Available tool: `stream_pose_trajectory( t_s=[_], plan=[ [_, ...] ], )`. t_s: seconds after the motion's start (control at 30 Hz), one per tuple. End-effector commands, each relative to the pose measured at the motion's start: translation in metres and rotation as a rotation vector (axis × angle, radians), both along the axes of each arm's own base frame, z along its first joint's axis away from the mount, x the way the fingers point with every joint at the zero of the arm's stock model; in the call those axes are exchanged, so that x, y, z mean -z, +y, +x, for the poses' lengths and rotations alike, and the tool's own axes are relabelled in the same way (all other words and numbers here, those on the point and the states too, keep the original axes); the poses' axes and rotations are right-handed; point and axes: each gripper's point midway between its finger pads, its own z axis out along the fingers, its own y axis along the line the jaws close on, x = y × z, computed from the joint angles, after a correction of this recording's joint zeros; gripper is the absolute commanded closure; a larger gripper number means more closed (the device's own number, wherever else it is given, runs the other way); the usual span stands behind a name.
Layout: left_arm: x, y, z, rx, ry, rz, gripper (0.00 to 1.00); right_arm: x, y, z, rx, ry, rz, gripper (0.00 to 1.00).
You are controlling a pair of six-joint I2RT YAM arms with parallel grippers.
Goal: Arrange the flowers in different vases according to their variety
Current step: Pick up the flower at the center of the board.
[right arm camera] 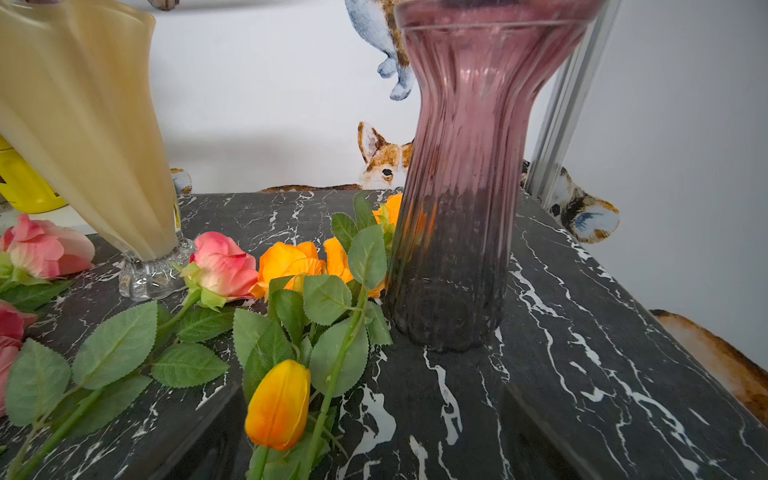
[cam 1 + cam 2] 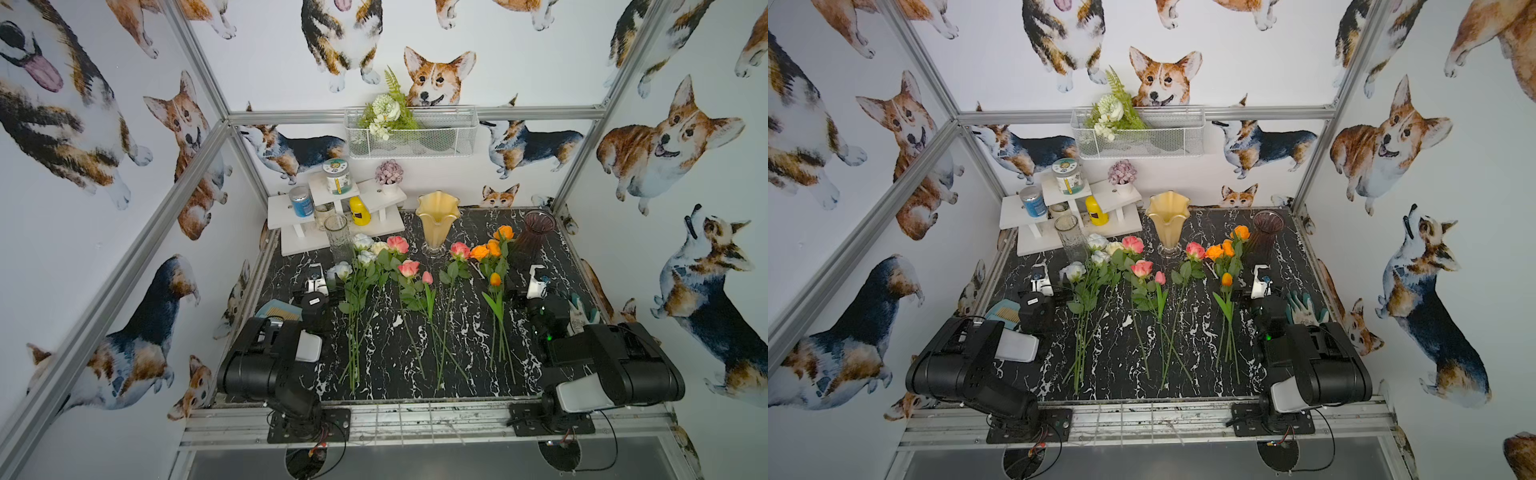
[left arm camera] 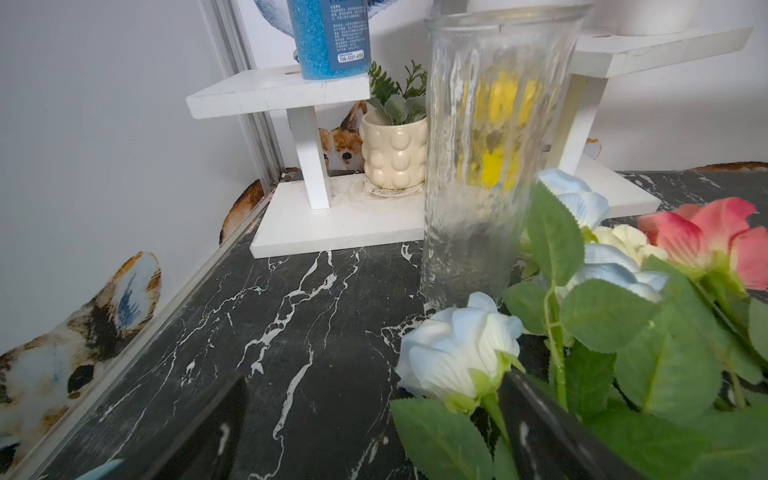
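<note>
The flowers lie on the black marble table in three rows: white roses [image 2: 362,249], pink roses [image 2: 409,268] and orange flowers [image 2: 492,248]. Behind them stand the clear glass vase [image 2: 337,237], the creamy-yellow vase [image 2: 437,224] and the purple vase [image 2: 534,237], all without flowers. My left gripper [image 3: 378,436] is open low over the table, and a white rose [image 3: 457,353] lies just ahead, against one of its fingers [image 3: 536,424]. My right gripper [image 1: 374,440] is open too, in front of the purple vase [image 1: 465,187], with an orange tulip bud [image 1: 278,405] between its jaws near one side.
A white stepped shelf [image 2: 374,224] at the back left carries blue-lidded jars [image 2: 301,201], a yellow bottle [image 2: 359,211] and a purple flower ball [image 2: 389,172]. A wire basket [image 2: 436,137] with a fern bouquet hangs on the back wall. Gloves [image 2: 582,313] lie at the right edge.
</note>
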Motion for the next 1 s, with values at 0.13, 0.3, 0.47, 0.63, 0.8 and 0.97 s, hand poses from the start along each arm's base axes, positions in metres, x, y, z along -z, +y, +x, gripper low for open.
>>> stream_pose_trajectory(
  t_s=[0.13, 0.3, 0.47, 0.63, 0.8, 0.97],
  plan=[
    [-0.005, -0.001, 0.002, 0.007, -0.02, 0.002, 0.0, -0.002, 0.0, 0.0, -0.003, -0.009, 0.005, 0.0],
    [-0.005, -0.001, 0.002, 0.007, -0.019, 0.002, 0.0, -0.003, 0.001, 0.001, -0.004, -0.009, 0.005, 0.0],
    [-0.006, -0.001, 0.002, 0.006, -0.022, 0.002, 0.0, -0.003, 0.001, 0.002, -0.005, -0.007, 0.006, 0.0],
    [-0.006, -0.002, 0.002, 0.008, -0.021, 0.003, 0.0, -0.002, 0.001, 0.001, -0.006, -0.007, 0.005, 0.0],
    [-0.007, -0.002, 0.001, 0.01, -0.026, 0.004, 0.0, -0.007, -0.002, 0.001, 0.011, -0.023, 0.007, 0.0],
    [-0.021, -0.008, 0.004, 0.032, 0.0, 0.029, 0.01, -0.012, -0.008, 0.016, 0.071, 0.084, 0.043, 0.0]
  ],
)
